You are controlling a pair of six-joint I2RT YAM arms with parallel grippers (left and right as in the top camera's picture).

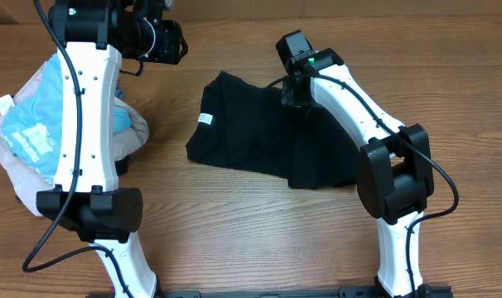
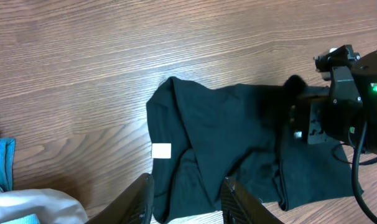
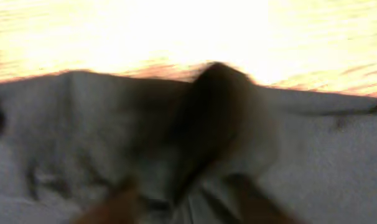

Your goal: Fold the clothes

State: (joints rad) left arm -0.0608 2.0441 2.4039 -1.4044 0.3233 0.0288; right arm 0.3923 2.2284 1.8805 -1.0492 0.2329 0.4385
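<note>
Left gripper [image 2: 188, 202] near black garment [image 1: 251, 132], fingers apart, holding nothing. Right gripper [image 1: 294, 96] at garment's far edge; fingers opening.

R wrist blurred, table [image 3: 176, 37] blown out, other views sharp, evenly lit

Heavy blur in the right wrist view: the fingers [image 3: 114, 208] of the right gripper [image 3: 182, 186] are brown smears, and whether they pinch the black garment [image 3: 219, 106] bunched between them cannot be told. The left gripper [image 2: 188, 180] is cut off below. The label [image 2: 161, 150] beyond its tips is unreadable.
</note>
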